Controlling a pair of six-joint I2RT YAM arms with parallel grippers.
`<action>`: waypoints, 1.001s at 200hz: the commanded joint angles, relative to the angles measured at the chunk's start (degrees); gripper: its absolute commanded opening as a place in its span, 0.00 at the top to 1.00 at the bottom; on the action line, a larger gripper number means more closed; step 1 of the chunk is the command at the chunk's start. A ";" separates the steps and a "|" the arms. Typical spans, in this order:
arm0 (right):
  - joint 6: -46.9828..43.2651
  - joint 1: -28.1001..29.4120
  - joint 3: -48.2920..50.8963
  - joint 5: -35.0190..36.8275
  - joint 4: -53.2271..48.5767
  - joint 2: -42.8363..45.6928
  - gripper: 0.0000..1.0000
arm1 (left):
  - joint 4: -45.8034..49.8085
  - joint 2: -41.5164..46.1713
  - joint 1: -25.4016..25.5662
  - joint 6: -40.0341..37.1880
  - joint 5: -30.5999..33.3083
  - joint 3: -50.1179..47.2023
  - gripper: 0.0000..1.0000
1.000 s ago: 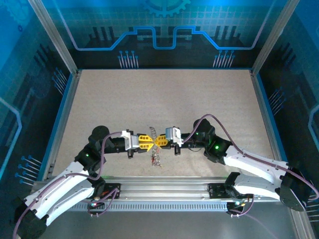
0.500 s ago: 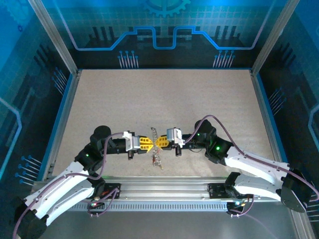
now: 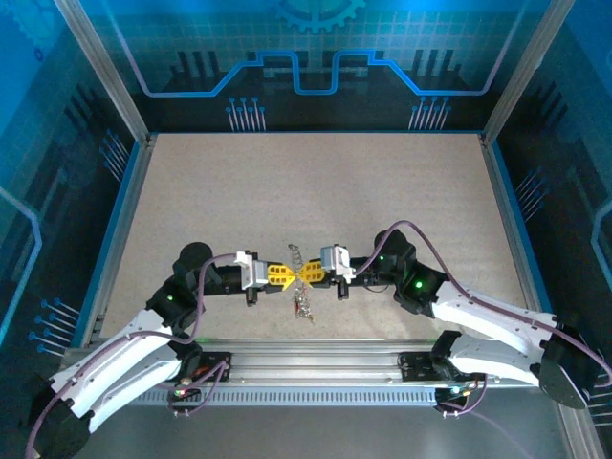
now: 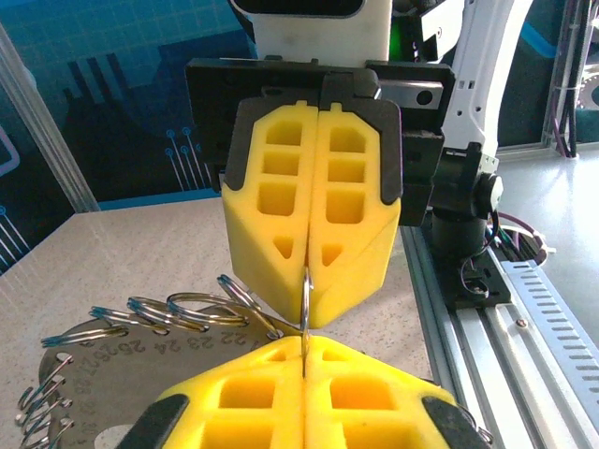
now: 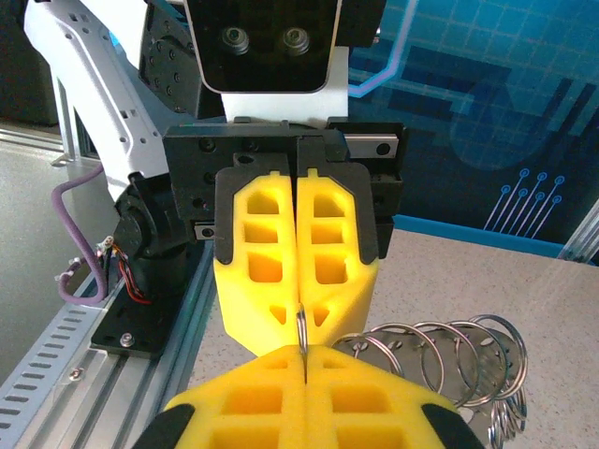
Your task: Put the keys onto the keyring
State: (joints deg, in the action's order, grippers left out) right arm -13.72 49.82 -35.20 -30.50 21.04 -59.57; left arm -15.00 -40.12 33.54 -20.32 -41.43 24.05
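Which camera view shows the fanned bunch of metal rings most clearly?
The right wrist view: the metal rings stand large and separate, fanned at lower right. The left wrist view shows them lower left, smaller and overlapping. In the top view they are a tiny coil.

On the overhead feed I see the left arm [image 3: 124,359] at lower left and the right arm [image 3: 488,316] at lower right, both in white shells over black joints. A purple cable [image 3: 197,283] loops along the left arm, and a second purple cable [image 3: 400,227] arcs over the right arm. A small green light [image 3: 168,297] glows on the left arm, another green light [image 3: 417,283] on the right arm. The left gripper [image 3: 287,276] and right gripper [image 3: 306,273] each have a white block, then yellow jaws. On my wrist feeds those jaws show square and triangular cut-outs, backed by black plates, with a flat silver bar [image 4: 426,96] at upper right.
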 commanded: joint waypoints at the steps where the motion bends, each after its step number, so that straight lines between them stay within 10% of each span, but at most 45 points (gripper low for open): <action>1: -0.35 -0.49 0.09 -0.71 2.21 0.66 1.00 | -4.25 -0.72 0.40 0.45 -2.49 -0.53 0.89; 101: -1.14 -0.44 0.31 0.98 1.20 0.42 1.00 | -3.68 -3.09 0.47 0.50 -5.03 1.46 1.00; 145: -3.30 -0.78 1.16 7.40 -1.54 0.95 0.74 | 11.41 -3.04 0.49 -6.34 -0.34 7.01 1.00; 200: -1.68 -3.60 4.96 13.25 -1.03 2.68 0.70 | 29.51 -6.08 0.46 -11.73 10.41 14.46 1.00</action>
State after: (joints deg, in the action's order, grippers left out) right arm -16.88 48.84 -32.95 -22.61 19.27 -58.74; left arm 4.93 -45.15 33.56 -27.09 -36.71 35.27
